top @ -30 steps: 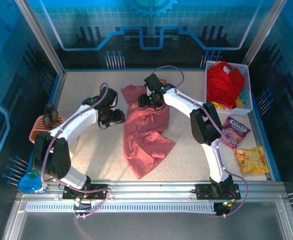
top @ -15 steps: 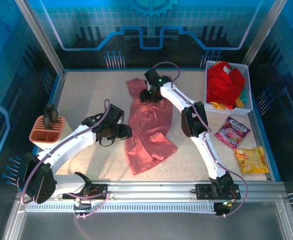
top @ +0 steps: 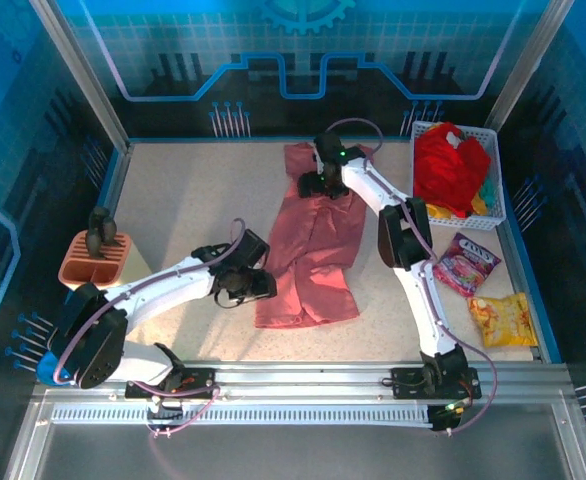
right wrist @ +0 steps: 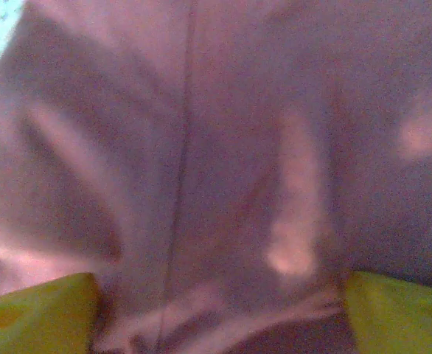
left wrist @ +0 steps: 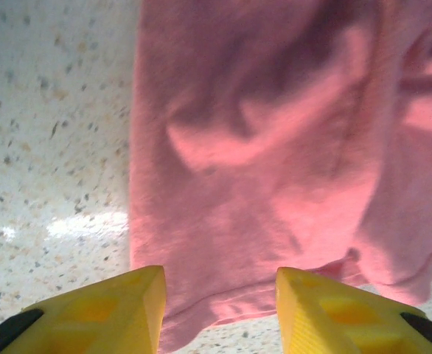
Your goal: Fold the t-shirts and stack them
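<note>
**Top external.** Salmon-pink t-shirt [top: 313, 250] lies lengthwise mid-table, running far to near. Left gripper [top: 261, 286] is at its near-left edge, right gripper [top: 318, 186] over its far end. Red t-shirt [top: 451, 165] is heaped in the white basket [top: 416, 185], far right. This view gives the full outline, which the wrist views lack.

**Left wrist.** Left gripper [left wrist: 220, 310] has its fingers apart, with the hem lying between them and bare table [left wrist: 54, 147] to the left. Creases are legible here and the larger ones also from overhead. Risk: closing here may catch a single layer or miss the hem, skewing the fold.

**Right wrist.** Right gripper [right wrist: 216, 310] has its fingers wide apart, with bunched, blurred cloth between them. Risk: a lift from here may drag the wrinkles along.
</note>
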